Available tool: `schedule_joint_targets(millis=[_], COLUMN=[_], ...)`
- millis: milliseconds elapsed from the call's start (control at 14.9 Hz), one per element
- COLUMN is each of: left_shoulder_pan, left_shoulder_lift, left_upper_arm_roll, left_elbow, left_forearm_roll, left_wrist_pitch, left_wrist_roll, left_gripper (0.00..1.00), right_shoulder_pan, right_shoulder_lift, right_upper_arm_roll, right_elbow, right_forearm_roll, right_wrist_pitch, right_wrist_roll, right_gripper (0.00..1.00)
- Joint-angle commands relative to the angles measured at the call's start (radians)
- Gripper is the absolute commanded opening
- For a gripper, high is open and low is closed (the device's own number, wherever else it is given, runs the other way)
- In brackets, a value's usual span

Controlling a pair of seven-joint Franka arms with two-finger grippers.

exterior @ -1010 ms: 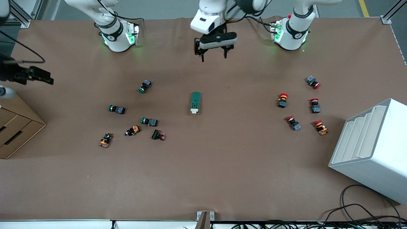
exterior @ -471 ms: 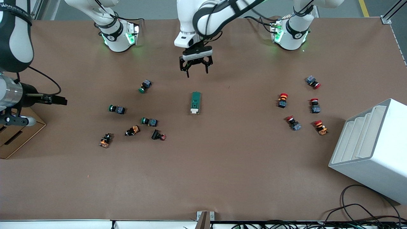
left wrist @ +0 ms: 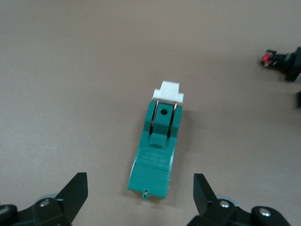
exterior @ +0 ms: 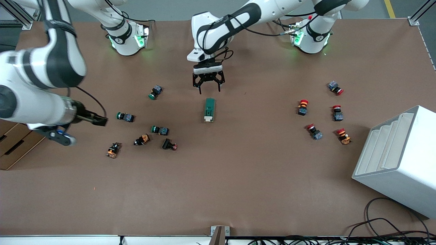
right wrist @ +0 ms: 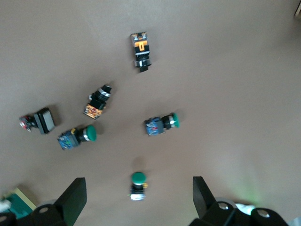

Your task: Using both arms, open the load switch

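The load switch (exterior: 209, 110), a dark-green block with a white tab at the end nearer the front camera, lies flat mid-table. My left gripper (exterior: 208, 86) hangs open over the table just past the switch's green end, touching nothing. In the left wrist view the load switch (left wrist: 159, 147) lies lengthwise ahead of the left gripper (left wrist: 140, 188), its green end level with the spread fingertips (left wrist: 77, 188). My right gripper (exterior: 102, 120) is up in the air over the green push buttons, open and empty. In its wrist view the right gripper (right wrist: 138, 188) frames one green button (right wrist: 138, 183) well below it.
Several green and orange push buttons (exterior: 160, 130) lie scattered toward the right arm's end, several red ones (exterior: 302, 107) toward the left arm's end. A white stepped rack (exterior: 398, 160) and a cardboard box (exterior: 13, 146) stand at the table's two ends. Cables (exterior: 381, 224) trail along the near edge.
My left gripper has come down from near the arm bases to just short of the load switch. The right arm has swung in from the table's end over the green push buttons.
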Motion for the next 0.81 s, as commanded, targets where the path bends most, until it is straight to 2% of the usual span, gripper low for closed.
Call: schedule_joint_targets(millis=[0, 135, 404, 740], left_shoulder_pan=[-0.151, -0.198, -0.196, -0.203], left_shoulder_lift=[0.015, 0.027, 0.096, 0.102], left_upper_arm_roll=[0.135, 0.186, 0.193, 0.224], left_elbow=[0.023, 0.031, 0.031, 0.031], left_forearm_roll=[0.037, 0.063, 0.313, 0.337], left_wrist_pitch=[-0.026, -0.026, -0.026, -0.026], left_wrist_roll=[-0.06, -0.115, -0.276, -0.205], left_gripper=[0.98, 0.97, 0.93, 0.93], right_shoulder_pan=[0.088, 0.149, 0.234, 0.366], right_shoulder_lift=[0.036, 0.066, 0.163, 0.327], right_upper_arm_roll=[-0.006, -0.008, -0.008, -0.006], right_elbow=[-0.004, -0.004, 0.008, 0.083], right_forearm_roll=[0.017, 0.019, 0.088, 0.12], right_wrist_pitch=[0.046, 0.081, 0.188, 0.259], right_wrist_roll=[0.204, 0.322, 0.603, 0.922], right_gripper=[1.0, 1.0, 1.0, 1.0])
